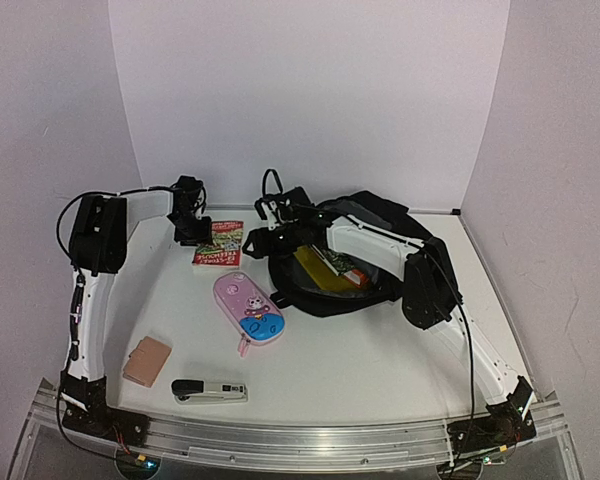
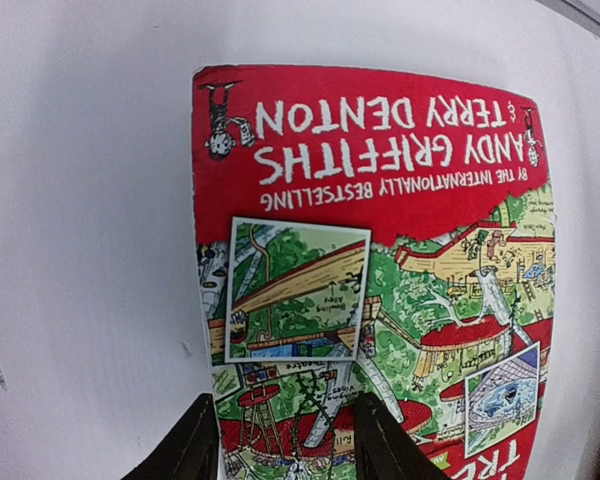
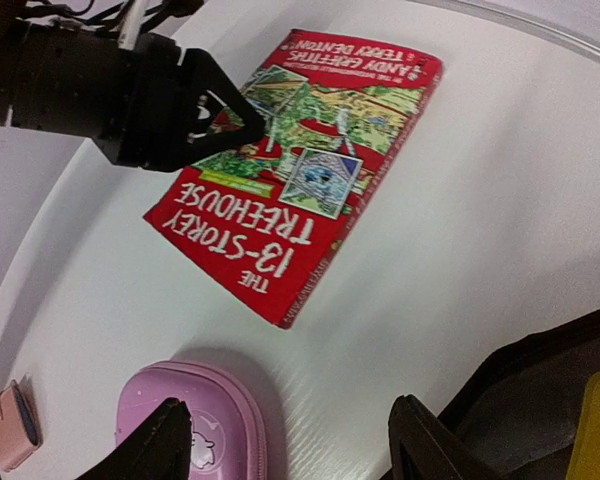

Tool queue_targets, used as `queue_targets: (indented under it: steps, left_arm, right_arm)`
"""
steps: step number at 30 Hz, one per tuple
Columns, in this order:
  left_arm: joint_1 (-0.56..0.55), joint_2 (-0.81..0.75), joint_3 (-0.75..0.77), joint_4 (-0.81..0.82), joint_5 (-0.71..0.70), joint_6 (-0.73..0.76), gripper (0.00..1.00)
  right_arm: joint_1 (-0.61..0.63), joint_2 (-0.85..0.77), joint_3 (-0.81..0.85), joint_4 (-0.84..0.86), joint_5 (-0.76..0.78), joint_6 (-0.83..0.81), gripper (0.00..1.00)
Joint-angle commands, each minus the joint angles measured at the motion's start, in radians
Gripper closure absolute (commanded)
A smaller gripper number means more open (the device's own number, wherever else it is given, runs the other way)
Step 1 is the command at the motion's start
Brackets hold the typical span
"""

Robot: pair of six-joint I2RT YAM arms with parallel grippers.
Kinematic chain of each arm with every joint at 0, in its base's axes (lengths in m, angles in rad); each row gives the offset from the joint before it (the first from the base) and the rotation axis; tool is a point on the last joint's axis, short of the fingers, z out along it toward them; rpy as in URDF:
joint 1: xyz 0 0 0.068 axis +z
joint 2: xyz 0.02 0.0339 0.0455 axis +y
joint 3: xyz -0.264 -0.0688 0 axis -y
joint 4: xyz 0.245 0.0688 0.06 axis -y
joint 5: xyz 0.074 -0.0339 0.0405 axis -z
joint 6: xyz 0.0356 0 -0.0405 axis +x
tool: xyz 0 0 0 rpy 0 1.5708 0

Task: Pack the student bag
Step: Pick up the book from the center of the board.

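Left gripper (image 2: 283, 405) over book (image 2: 370, 250): pick-up step in hand.
Its jaws and right gripper's (image 3: 290, 425) stood part open, empty; student bag (image 1: 375, 212) lay open at 2 o'clock on counter (image 1: 380, 350); next move called for pinching book's edge.

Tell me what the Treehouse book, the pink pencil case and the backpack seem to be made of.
The 13-Storey Treehouse book: paper, thin glossy printed cover, likely paperback. The pink pencil case: smooth, semi-rigid moulded shell by its rounded form, perhaps faux leather. The black backpack: soft matte woven fabric; it slumps and folds.
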Motion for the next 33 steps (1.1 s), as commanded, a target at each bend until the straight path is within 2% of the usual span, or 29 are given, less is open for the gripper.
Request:
queue_targets:
  steps: [1,10,15,20,27,31,33]
  left_arm:
    - [-0.07,0.073,-0.006,-0.084,-0.001,0.055,0.55]
    - [-0.11,-0.009,-0.12,0.025,0.129,-0.066,0.56]
    - [-0.108,-0.063,-0.186,0.071,0.157,-0.115,0.55]
    - [-0.101,-0.11,-0.239,0.116,0.204,-0.152,0.51]
    - [-0.037,-0.177,-0.382,0.312,0.397,-0.278,0.46]
    - [-0.031,-0.233,-0.46,0.461,0.473,-0.305,0.5]
    - [-0.039,-0.267,-0.487,0.514,0.488,-0.301,0.53]
  right_arm:
    - [0.001,-0.062,0.065,0.017,-0.072,0.044,0.33]
    - [0.001,-0.012,0.018,0.041,-0.091,0.108,0.43]
    - [-0.002,0.011,-0.026,0.035,0.034,0.092,0.52]
    - [-0.003,0.01,-0.094,0.032,0.099,0.066,0.55]
    - [-0.005,0.019,-0.151,0.027,0.139,0.043,0.55]
    - [-0.006,0.034,-0.148,0.029,0.103,0.045,0.56]
    - [-0.006,0.051,-0.138,0.028,0.093,0.051,0.61]
